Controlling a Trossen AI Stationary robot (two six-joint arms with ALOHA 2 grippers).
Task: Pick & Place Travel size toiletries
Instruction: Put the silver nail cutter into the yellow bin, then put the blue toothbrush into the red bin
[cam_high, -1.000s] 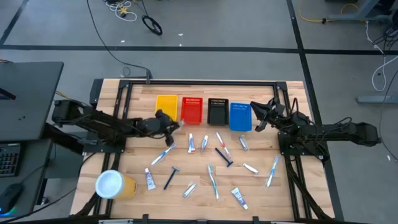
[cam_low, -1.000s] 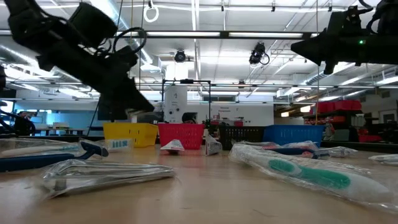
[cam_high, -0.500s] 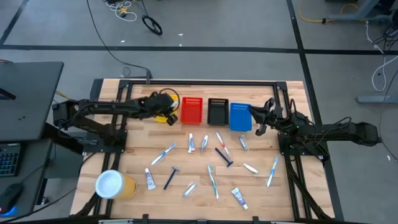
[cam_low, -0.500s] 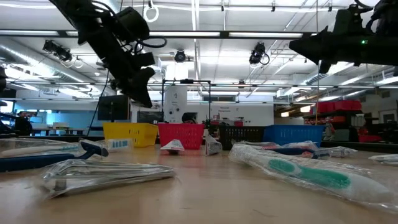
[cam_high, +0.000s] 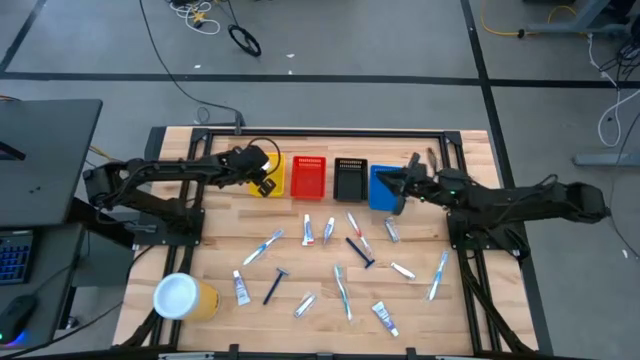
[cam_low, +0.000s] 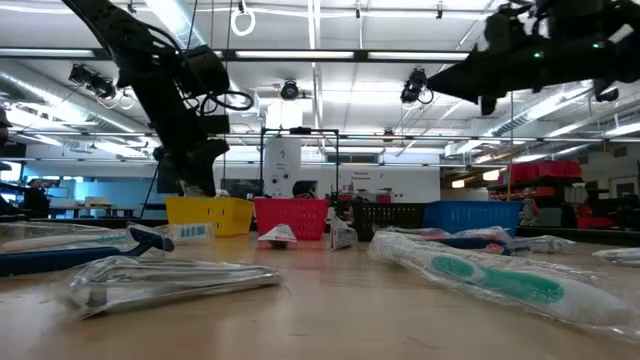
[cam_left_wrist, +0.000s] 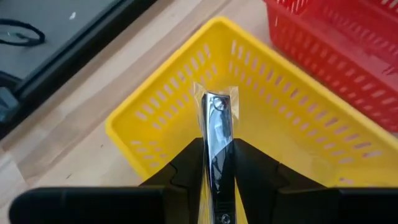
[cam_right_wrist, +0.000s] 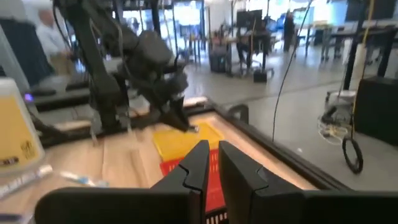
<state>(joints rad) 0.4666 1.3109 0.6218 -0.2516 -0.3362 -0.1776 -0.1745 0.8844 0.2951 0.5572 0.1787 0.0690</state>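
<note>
Left gripper (cam_left_wrist: 214, 180) clamped on silvery packet (cam_left_wrist: 216, 134), above yellow bin (cam_high: 268, 175) at table's 11 o'clock | packet: likely light, slippery; pinch mid-length | right gripper (cam_right_wrist: 209, 167) nearly together, empty, over blue bin (cam_high: 381, 190).

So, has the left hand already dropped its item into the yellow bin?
No, the left hand is shut on a wrapped silvery packet, held above the yellow bin.

wooden table (cam_high: 170, 250) | four bins (cam_high: 308, 178) | scattered toiletries (cam_high: 343, 290) | yellow cup (cam_high: 185, 297)
</note>
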